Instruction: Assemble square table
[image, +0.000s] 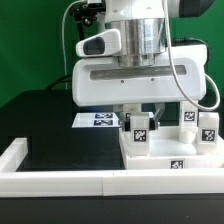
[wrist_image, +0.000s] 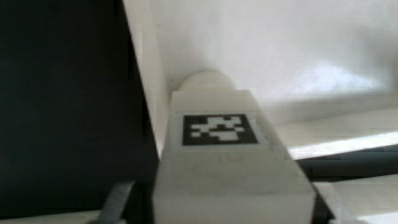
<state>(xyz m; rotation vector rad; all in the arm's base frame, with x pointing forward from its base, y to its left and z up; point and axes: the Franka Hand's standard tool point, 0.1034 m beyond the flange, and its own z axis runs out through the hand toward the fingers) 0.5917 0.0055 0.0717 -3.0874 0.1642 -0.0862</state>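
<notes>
Large white plastic square slab (image: 165, 158) lies under the vertical arm, whose gripper (image: 138, 120) clamps a small tagged white leg (image: 139, 131).

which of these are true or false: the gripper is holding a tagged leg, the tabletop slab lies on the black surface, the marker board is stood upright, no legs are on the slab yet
1. The gripper holds a tagged leg. True: in the wrist view the leg sits between the fingers.
2. The tabletop slab lies flat on the black surface, against the white rail. True.
3. The marker board stands upright. False: it lies flat on the black surface behind the slab.
4. No legs are on the slab yet. False: at least two tagged legs stand at its corner on the exterior view's right.
</notes>
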